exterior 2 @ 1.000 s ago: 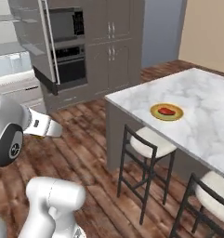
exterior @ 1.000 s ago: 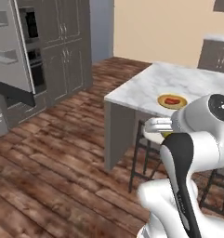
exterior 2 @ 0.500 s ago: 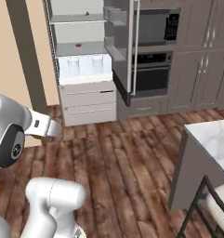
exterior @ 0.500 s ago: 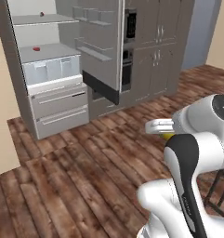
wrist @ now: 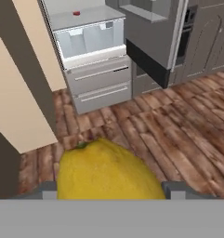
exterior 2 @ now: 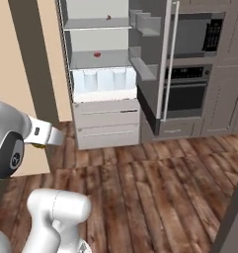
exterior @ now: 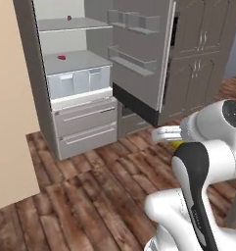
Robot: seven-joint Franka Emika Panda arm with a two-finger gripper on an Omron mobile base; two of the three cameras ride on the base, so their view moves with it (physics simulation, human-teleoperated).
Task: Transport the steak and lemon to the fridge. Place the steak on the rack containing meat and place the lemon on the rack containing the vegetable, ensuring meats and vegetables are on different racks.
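Between the two dark fingertips at the bottom of the hand view sits the lemon [wrist: 106, 169], its yellow bulk spanning the gap from one tip to the other, so the end effector [wrist: 108, 189] is pinching the lemon. In the left base view a sliver of yellow shows just under the white hand [exterior: 176, 143], and in the right base view a yellow-brown edge shows beneath the end effector [exterior 2: 44, 141], held over the wooden floor [exterior 2: 155, 183].

Ahead stands the fridge [exterior: 80, 78] with its door [exterior: 139, 54] swung wide. On the rack containing the vegetable [exterior: 75, 24], the upper shelf, lies the vegetable [exterior: 69, 18], a tiny brownish-red dot. On the shelf below, above the clear bins [exterior: 78, 81], rests the meat [exterior: 61, 57], a small red lump. Both lie well apart from the lemon, which is lower and nearer the robot. Two drawers [exterior: 85, 127] close the fridge's base. To the right of the open door are a wall oven [exterior 2: 189, 91] and dark grey cabinets [exterior: 202, 54].
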